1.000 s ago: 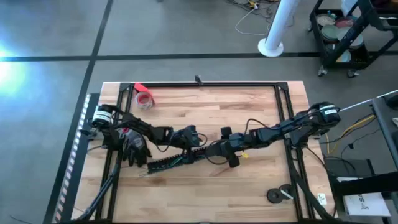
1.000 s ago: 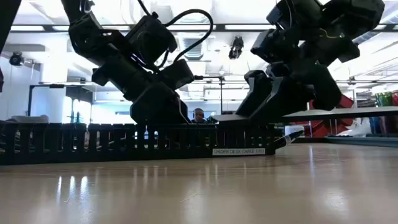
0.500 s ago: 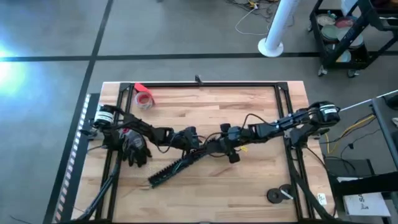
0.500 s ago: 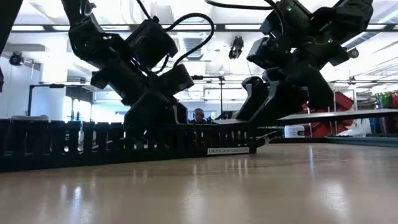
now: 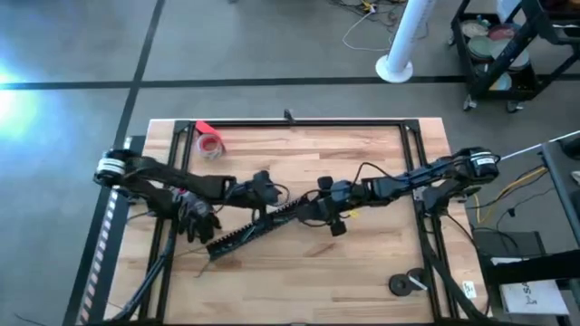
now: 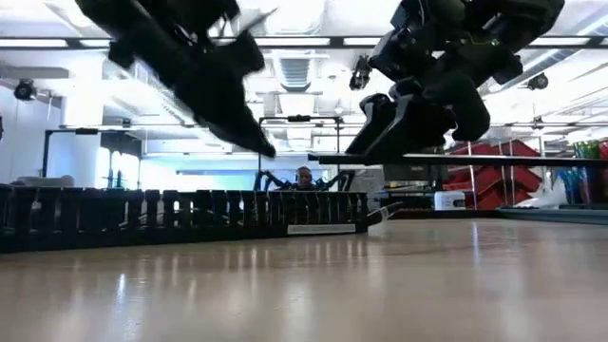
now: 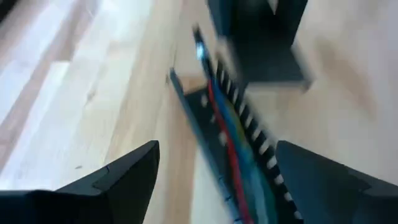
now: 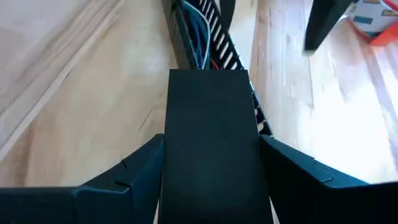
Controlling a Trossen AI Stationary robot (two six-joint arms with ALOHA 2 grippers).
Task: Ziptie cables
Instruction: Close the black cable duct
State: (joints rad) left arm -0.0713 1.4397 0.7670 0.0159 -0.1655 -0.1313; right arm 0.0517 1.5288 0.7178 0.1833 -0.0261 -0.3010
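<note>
A long black slotted tray [image 5: 263, 225] lies slantwise on the wooden table, with the cables [image 7: 233, 149] (red, green and blue wires) along its inside. My left gripper [image 5: 263, 187] hangs open above the tray's middle [image 7: 217, 168], touching nothing; in the low view it is raised clear [image 6: 223, 90]. My right gripper [image 5: 324, 210] is at the tray's right end, shut on a wide flat black strip [image 8: 211, 124]. The ziptie is out of view. My right gripper pinches the wide flat black strip by its two long edges [image 8: 171, 146], one finger on each side. The fingers slant downward, coming from the table's right. The strip is held flat and clear of the table [image 6: 475, 160], its free end [image 8: 208, 74] over the tray's right end.
A red tape roll [image 5: 210, 143] lies at the far left. A dark glove-like heap [image 5: 195, 215] sits beside the tray's left end. Black discs [image 5: 403, 283] lie near the front right. A black frame [image 5: 299, 122] borders the table. Bare wood stretches along the near side.
My left gripper has risen off the tray and drawn back a little toward the table's far-left. My right gripper has shifted toward the far-left with the strip. The tray has turned on the table, its right end swinging toward the far edge.
</note>
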